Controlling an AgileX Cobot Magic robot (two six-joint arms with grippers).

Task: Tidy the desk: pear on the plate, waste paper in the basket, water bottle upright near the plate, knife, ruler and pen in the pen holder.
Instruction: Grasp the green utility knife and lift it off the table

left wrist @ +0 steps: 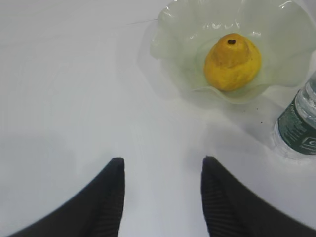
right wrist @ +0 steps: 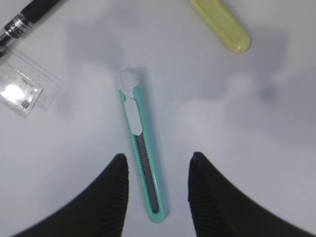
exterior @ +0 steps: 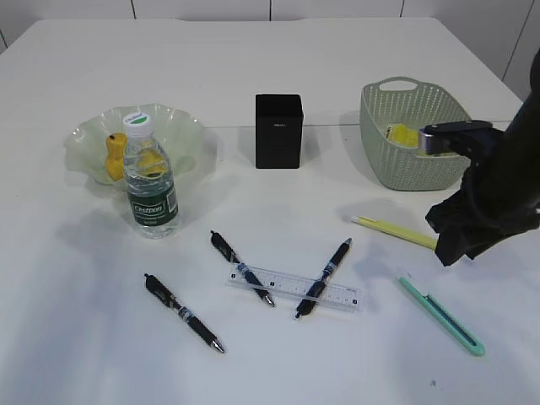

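Note:
The yellow pear (left wrist: 232, 61) lies on the pale green plate (left wrist: 182, 39). The water bottle (exterior: 150, 190) stands upright in front of the plate (exterior: 181, 126). Yellow waste paper (exterior: 401, 135) lies in the green basket (exterior: 413, 169). The black pen holder (exterior: 278, 131) stands mid-table. The teal knife (right wrist: 143, 158) lies flat, and my open right gripper (right wrist: 157, 160) hovers with its fingers either side of the knife's near end. The clear ruler (exterior: 295, 288) lies under two black pens (exterior: 242, 268) (exterior: 323, 277). My left gripper (left wrist: 163, 163) is open and empty, short of the plate.
A third black pen (exterior: 183, 312) lies at the front left. A yellow stick-shaped object (exterior: 395, 230) lies just beyond the knife (exterior: 441, 315), between it and the basket. My right arm (exterior: 498, 186) stands over the table's right side.

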